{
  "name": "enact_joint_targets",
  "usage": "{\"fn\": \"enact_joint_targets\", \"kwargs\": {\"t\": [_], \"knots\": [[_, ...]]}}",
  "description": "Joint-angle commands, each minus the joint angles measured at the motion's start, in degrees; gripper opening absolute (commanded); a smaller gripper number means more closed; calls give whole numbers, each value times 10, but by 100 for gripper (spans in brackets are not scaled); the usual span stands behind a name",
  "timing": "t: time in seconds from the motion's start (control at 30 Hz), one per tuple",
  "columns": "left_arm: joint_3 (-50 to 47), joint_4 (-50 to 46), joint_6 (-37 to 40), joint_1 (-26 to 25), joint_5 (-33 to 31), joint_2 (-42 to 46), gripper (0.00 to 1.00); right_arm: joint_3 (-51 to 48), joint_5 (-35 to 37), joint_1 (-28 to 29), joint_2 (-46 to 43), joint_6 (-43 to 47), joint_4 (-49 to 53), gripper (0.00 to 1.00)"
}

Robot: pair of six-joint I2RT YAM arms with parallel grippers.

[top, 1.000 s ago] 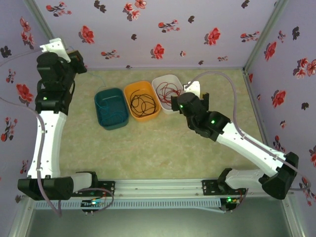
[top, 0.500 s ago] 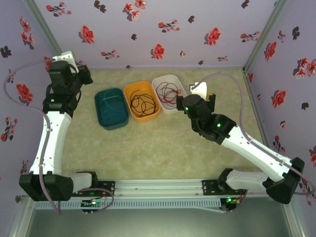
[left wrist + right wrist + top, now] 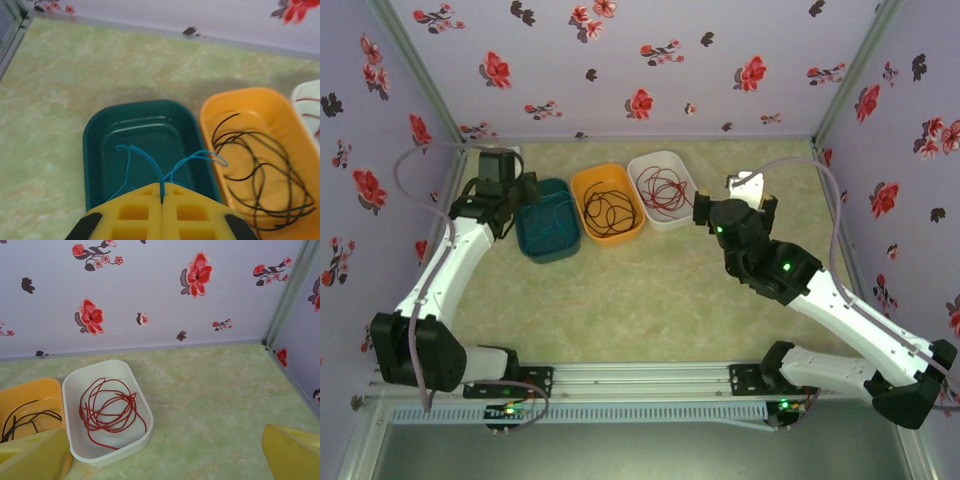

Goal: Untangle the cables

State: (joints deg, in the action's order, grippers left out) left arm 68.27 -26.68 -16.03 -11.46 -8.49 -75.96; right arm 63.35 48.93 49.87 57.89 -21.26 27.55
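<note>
The blue cable (image 3: 150, 160) rises from the teal bin (image 3: 92, 150), and my left gripper (image 3: 162, 194) is shut on it, pinching a strand between its yellow fingertips high above the bin. In the top view that gripper (image 3: 525, 190) sits at the bin's left rim. The black cable (image 3: 255, 185) lies coiled in the orange bin (image 3: 582, 185). The red cable (image 3: 107, 407) lies coiled in the white bin (image 3: 145, 425). My right gripper (image 3: 165, 452) is open, with bare table between its fingers, to the right of the white bin.
The three bins stand side by side at the back of the green table (image 3: 650, 290). Flowered walls (image 3: 620, 60) close in the back and both sides. Open table lies in front of the bins and at the right (image 3: 220, 400).
My left arm has swung down from high at the back-left wall to the teal bin. My right arm has drawn back to the right, away from the white bin.
</note>
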Motion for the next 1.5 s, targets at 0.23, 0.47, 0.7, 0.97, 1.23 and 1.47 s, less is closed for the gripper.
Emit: {"fn": "enact_joint_targets", "kwargs": {"t": [0.23,0.47,0.7,0.97,1.23,1.47], "knots": [[-11,-48,14,-1,-151,-13,0,-16,26,-4,-10,-23,17,99],[-16,-36,9,-16,-142,-54,0,-13,22,-5,-1,-23,21,99],[10,-30,8,-42,-130,-131,0,-8,22,-6,-4,-26,31,99],[41,-22,2,-41,-104,-221,0,-12,22,-7,-6,-28,36,99],[86,-20,-7,-33,-76,-301,0,-13,21,-11,-3,-29,35,99],[106,-22,-13,-27,-58,-347,15,-11,21,-17,1,-30,35,99]]}}
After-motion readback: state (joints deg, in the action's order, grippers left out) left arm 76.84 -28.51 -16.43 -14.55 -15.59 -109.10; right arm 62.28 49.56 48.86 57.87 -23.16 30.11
